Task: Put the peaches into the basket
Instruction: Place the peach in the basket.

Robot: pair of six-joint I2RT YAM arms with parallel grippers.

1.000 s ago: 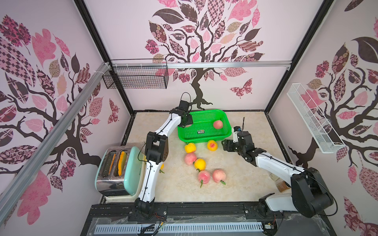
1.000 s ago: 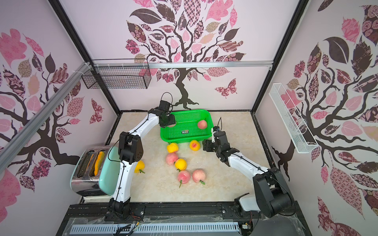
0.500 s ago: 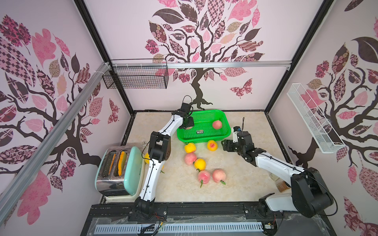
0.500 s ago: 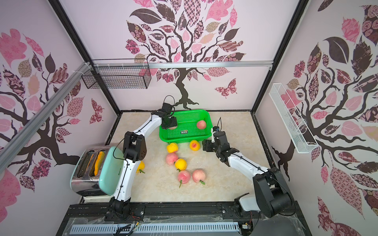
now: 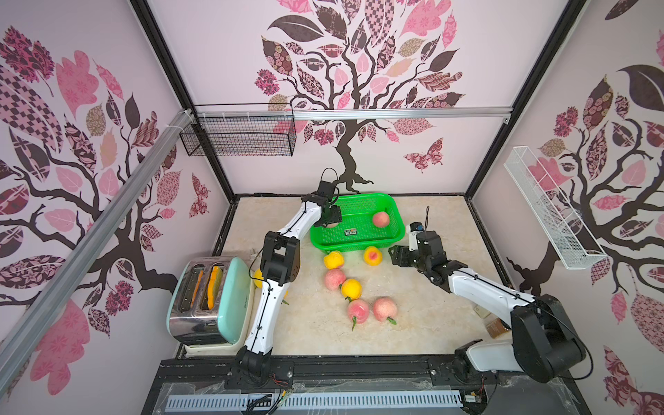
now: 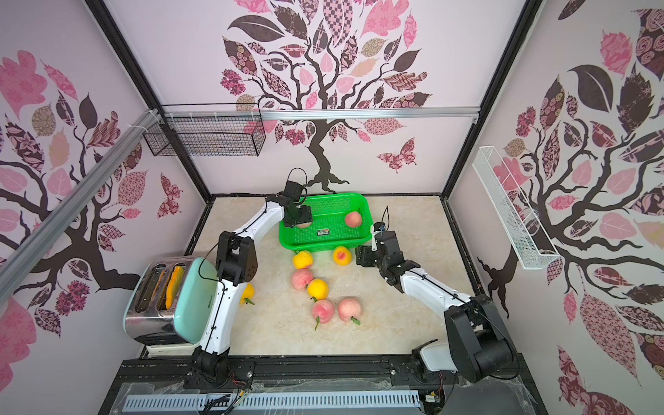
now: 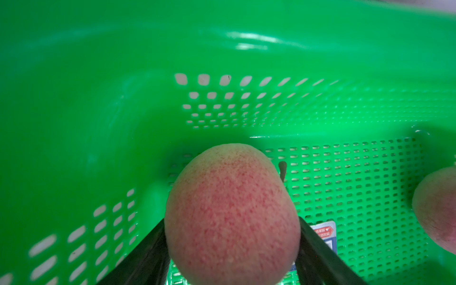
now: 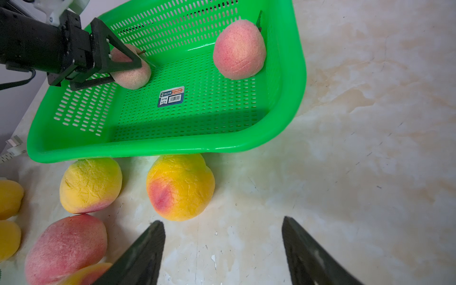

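The green basket [image 5: 354, 248] [image 6: 323, 248] stands at the back of the table. My left gripper [image 5: 332, 221] [image 7: 231, 220] [image 8: 128, 70] reaches into its left end, jaws open on either side of a pink peach [image 7: 232, 212] [image 8: 133, 79] that rests low on the mesh floor. A second pink peach [image 5: 381, 219] [image 8: 239, 49] lies by the basket's right wall. My right gripper [image 5: 391, 253] [image 8: 222, 220] hovers open and empty over bare table, just right of a yellow peach [image 5: 372, 256] [image 8: 180, 187]. Several more peaches [image 5: 351, 288] lie in front of the basket.
A toaster [image 5: 212, 298] stands at the front left beside the left arm's base, and a yellow peach [image 5: 258, 278] is half hidden behind that arm. A black wire basket [image 5: 239, 138] and a white wire rack [image 5: 549, 212] hang on the walls.
My left gripper has moved a little further into the basket with the pink peach and its jaws have widened around it. The right arm has stayed still.
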